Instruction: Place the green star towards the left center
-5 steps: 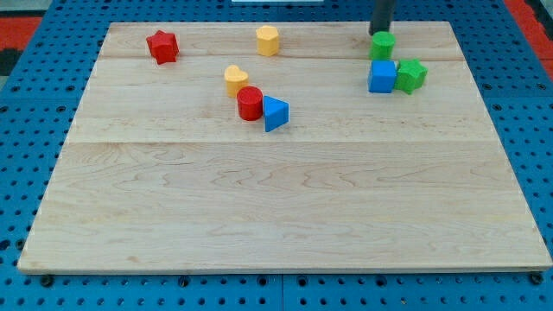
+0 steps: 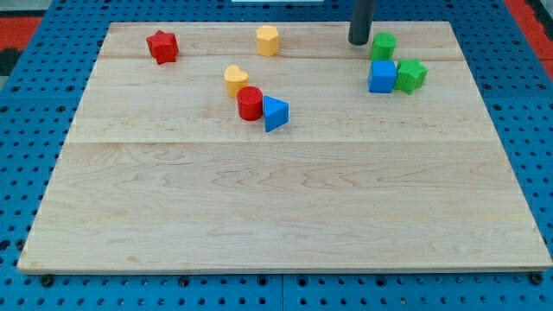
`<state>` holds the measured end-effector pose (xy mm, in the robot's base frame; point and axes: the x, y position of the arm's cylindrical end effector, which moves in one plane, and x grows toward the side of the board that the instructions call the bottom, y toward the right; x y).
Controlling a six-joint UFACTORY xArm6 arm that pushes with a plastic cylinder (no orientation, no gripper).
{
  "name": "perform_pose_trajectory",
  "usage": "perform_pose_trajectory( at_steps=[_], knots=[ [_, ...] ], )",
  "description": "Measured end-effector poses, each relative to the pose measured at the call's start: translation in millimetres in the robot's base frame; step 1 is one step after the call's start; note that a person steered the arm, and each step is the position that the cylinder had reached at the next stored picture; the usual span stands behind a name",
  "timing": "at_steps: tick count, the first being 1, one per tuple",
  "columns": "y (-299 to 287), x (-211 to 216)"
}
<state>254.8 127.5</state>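
Note:
The green star [image 2: 412, 75] lies at the board's upper right, touching the right side of a blue cube [image 2: 382, 76]. A green round block [image 2: 384, 46] sits just above the cube. My tip [image 2: 359, 41] stands at the view's top, just left of the green round block and up-left of the green star, apart from the star.
A red star [image 2: 162, 46] sits at the upper left and a yellow hexagon block [image 2: 268, 40] at the top centre. A yellow heart [image 2: 236, 79], a red cylinder [image 2: 250, 103] and a blue triangle [image 2: 275, 113] cluster left of centre on the wooden board [image 2: 276, 207].
My tip has moved left, from just above the green round block to its left side. No block has moved.

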Motion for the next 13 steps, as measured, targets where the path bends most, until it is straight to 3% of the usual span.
perform_pose_trajectory(
  at_steps=[1, 2, 3, 4, 6, 7, 8, 9, 10, 11, 12, 13],
  knots=[
    [-7, 41],
    [-43, 48],
    [-5, 28],
    [51, 48],
    [101, 57],
    [90, 90],
    [92, 80],
    [139, 77],
    [141, 132],
    [88, 146],
    [-2, 145],
    [76, 135]
  ],
)
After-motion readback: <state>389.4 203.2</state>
